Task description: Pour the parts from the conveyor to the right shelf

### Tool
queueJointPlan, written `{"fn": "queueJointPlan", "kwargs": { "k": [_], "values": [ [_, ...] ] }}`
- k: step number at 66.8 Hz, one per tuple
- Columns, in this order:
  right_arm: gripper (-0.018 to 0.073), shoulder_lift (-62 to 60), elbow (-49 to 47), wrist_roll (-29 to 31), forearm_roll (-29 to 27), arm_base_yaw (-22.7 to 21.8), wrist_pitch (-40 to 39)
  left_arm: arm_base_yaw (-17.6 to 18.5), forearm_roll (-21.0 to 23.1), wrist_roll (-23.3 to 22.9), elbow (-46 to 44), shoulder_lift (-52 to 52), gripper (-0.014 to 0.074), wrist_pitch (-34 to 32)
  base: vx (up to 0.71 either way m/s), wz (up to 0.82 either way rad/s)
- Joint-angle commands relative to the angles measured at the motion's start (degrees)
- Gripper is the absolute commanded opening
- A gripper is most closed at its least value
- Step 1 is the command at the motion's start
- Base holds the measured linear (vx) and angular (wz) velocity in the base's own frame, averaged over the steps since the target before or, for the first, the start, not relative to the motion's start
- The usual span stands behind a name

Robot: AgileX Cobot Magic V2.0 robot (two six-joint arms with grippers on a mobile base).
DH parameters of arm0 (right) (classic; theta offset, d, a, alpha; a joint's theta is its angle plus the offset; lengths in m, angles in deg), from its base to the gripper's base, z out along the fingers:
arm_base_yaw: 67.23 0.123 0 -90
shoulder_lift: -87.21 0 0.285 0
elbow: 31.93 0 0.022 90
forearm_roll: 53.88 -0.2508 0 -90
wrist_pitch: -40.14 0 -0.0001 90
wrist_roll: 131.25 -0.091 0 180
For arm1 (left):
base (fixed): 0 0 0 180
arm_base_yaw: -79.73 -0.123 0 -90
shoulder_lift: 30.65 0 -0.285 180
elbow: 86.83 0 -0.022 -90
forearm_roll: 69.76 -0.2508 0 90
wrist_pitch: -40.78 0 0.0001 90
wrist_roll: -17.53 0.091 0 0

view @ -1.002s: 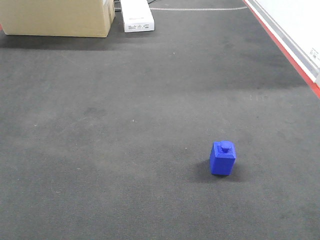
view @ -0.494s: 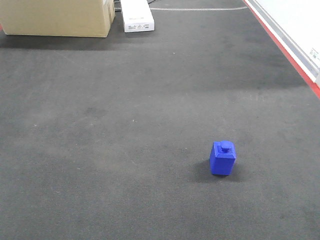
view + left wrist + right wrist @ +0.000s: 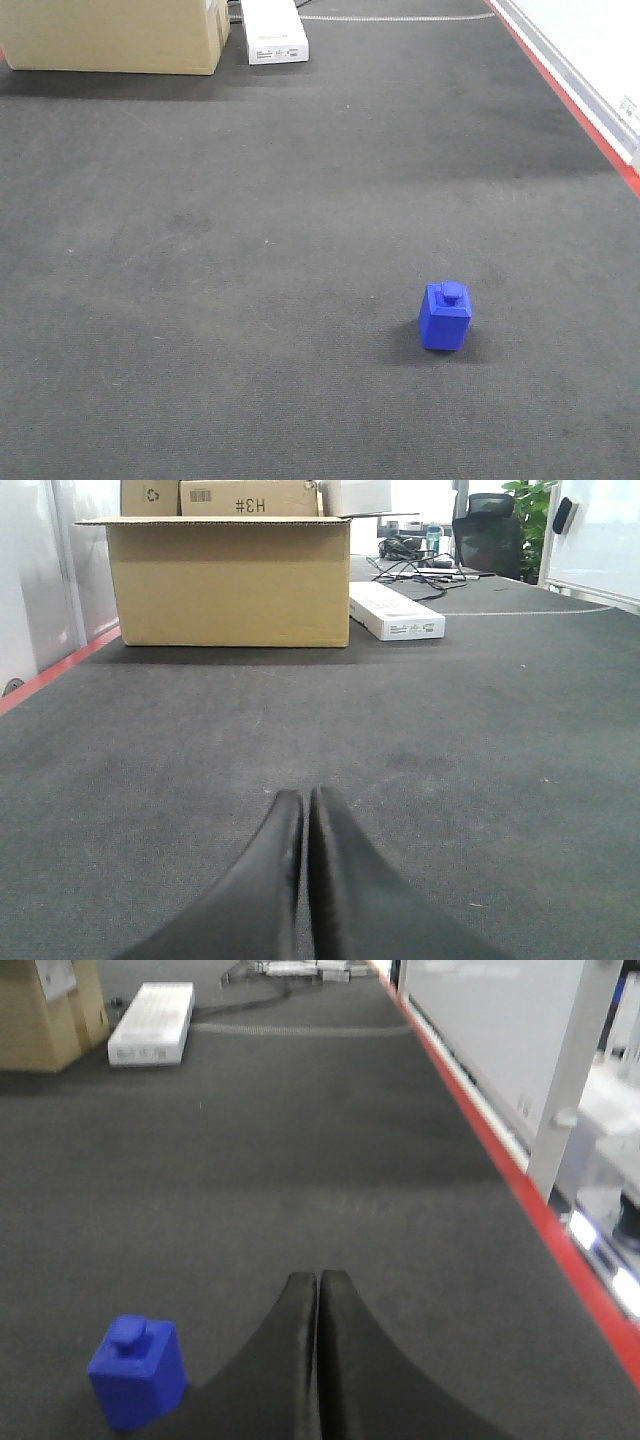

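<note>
A small bright-blue part [image 3: 445, 315] with a round knob stands upright on the dark grey conveyor [image 3: 250, 250], right of centre in the front view. The right wrist view shows the same part [image 3: 137, 1372] at its lower left, left of my right gripper [image 3: 317, 1280], whose black fingers are pressed together with nothing between them. My left gripper [image 3: 304, 798] is also shut and empty, well above bare belt [image 3: 480, 780]. Neither gripper appears in the front view. The right shelf is out of view.
A cardboard box [image 3: 110, 35] and a flat white carton [image 3: 273, 32] stand at the belt's far end. A red edge strip [image 3: 570, 100] runs along the right side beside a white panel [image 3: 490, 1030]. An office chair [image 3: 488, 545] stands beyond.
</note>
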Motion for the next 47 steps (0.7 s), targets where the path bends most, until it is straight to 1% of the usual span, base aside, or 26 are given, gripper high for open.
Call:
{"fn": "queueJointPlan", "kwargs": {
  "k": [1, 11, 24, 33, 47],
  "values": [
    [-0.0009, 1.54, -1.94, -0.12, -0.49, -0.1, -2.89, 0.36, 0.35, -0.42, -1.12, 0.36, -0.0006, -4.1, 0.0, 0.0],
    [-0.0009, 1.81, -1.94, -0.18, -0.47, -0.1, -2.44, 0.36, 0.35, -0.42, -1.12, 0.36, -0.0006, -4.1, 0.0, 0.0],
    [0.002, 1.92, -2.2, -0.18, -0.57, -0.1, 2.62, 0.36, 0.35, -0.42, -1.12, 0.36, -0.0006, -4.1, 0.0, 0.0],
    [0.0098, 2.08, -2.21, -0.18, -0.92, -0.05, 4.22, 0.36, 0.35, -0.42, -1.12, 0.36, -0.0006, -4.1, 0.0, 0.0],
    [0.0318, 4.46, -2.21, 0.12, -2.57, -0.05, 4.22, 0.36, 0.35, -0.42, -1.12, 0.36, -0.0006, -4.1, 0.0, 0.0]
  ]
}}
